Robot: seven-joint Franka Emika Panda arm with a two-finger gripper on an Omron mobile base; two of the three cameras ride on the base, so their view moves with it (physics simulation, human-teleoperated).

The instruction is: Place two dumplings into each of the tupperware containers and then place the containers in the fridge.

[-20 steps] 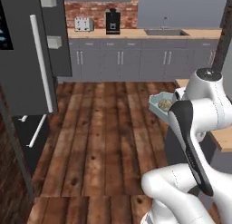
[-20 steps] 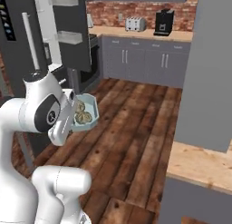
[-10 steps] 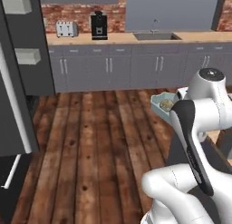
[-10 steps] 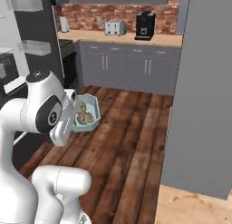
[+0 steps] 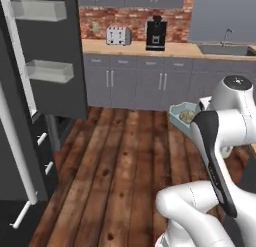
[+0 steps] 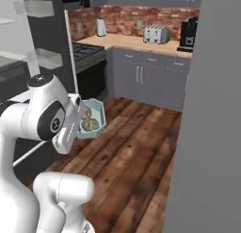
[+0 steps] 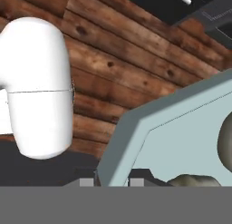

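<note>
Right now your gripper [image 7: 113,181] has its jaws clamped on the wall of the light blue tupperware container [image 6: 95,115], carried in the air above the wooden floor [image 5: 115,161], close against the arm. You can see two dumplings [image 6: 89,121] lying inside it. To the robot's left, the fridge [image 5: 30,116] stands with its door open, white door shelves [image 5: 47,71] showing.

Left base view taken from behind arm, left side, facing forward and down over wood floor [image 5: 120,161] toward far counter. Right base view taken from right side. Toaster [image 5: 118,36] [image 6: 156,34] and coffee machine [image 5: 155,33] [image 6: 188,35] shared. Hand view set very close, tilted onto blue tub [image 7: 181,137].
</note>
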